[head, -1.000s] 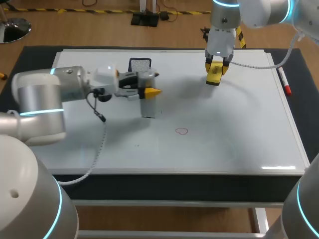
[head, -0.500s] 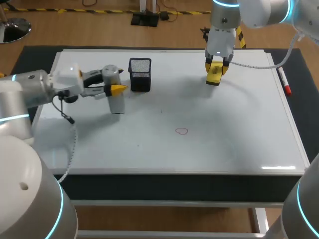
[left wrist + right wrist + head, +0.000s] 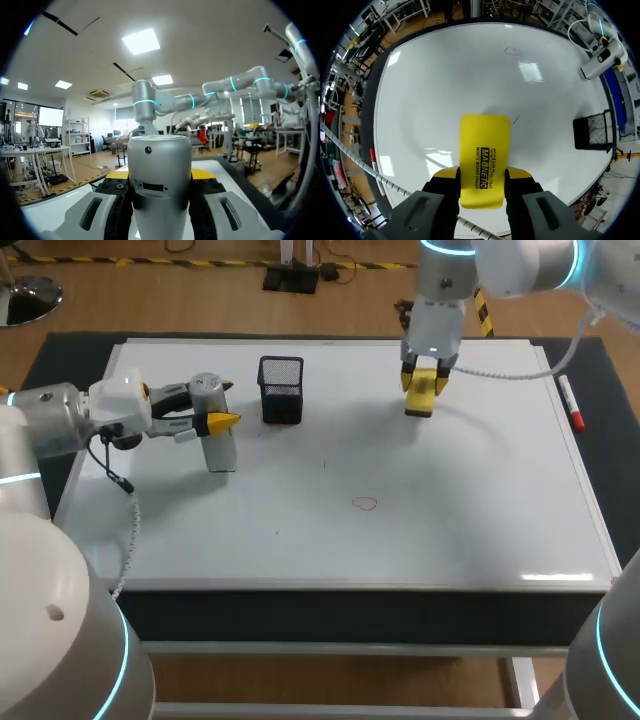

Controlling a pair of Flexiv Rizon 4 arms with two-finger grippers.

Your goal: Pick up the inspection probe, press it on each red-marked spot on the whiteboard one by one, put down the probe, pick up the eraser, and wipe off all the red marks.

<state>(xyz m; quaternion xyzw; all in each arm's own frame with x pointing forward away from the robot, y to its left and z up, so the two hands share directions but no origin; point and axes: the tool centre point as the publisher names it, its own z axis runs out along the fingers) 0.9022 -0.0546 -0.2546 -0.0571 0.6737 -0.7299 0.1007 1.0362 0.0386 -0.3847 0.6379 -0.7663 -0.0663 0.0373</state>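
My left arm has drawn back leftward: a second ago its probe stood in front of the mesh cup [image 3: 281, 390], and now it stands just left of the cup. My right pincer has also slid slightly toward the cup.

My left pincer [image 3: 218, 423] lies level, left of the cup. Its yellow tips are closed on the inspection probe [image 3: 220, 450], a silver cylinder held upright from both sides, with its lower end at the whiteboard [image 3: 480, 530]. I cannot tell whether that end touches the surface.

One small red ring [image 3: 365, 504] is drawn on the board, right of the cup and nearer to me.

Well right of the cup, my right pincer [image 3: 424, 383] points down, its fingers clamped on the yellow eraser [image 3: 420, 400] over the board.

Farthest right of the cup, a red marker [image 3: 571, 403] lies along the board's edge.
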